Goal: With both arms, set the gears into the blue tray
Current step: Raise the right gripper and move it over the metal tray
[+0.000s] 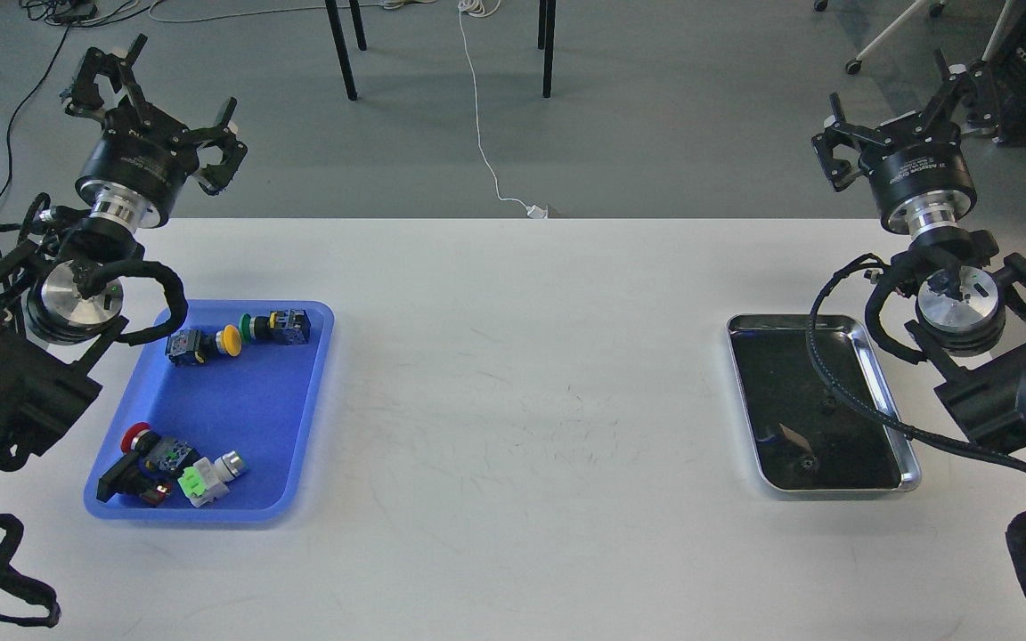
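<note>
The blue tray (237,418) lies on the left of the white table and holds several colourful push-button switches. Two tiny dark gears sit inside the steel tray (883,374) on the right. One gear (805,463) is near the tray's front and the other gear (828,405) is near its middle; both are hard to make out against the dark bottom. My left gripper (161,98) hangs open beyond the table's far left edge, above and behind the blue tray. At the far right, my right gripper (896,111) is raised and open, behind the steel tray. Neither holds anything.
Yellow- and green-capped switches (241,334) lie at the back of the blue tray, and red and grey ones (175,463) at its front. A black cable (842,392) from my right arm drapes over the steel tray. Chair legs and a white cord stand on the floor behind the table.
</note>
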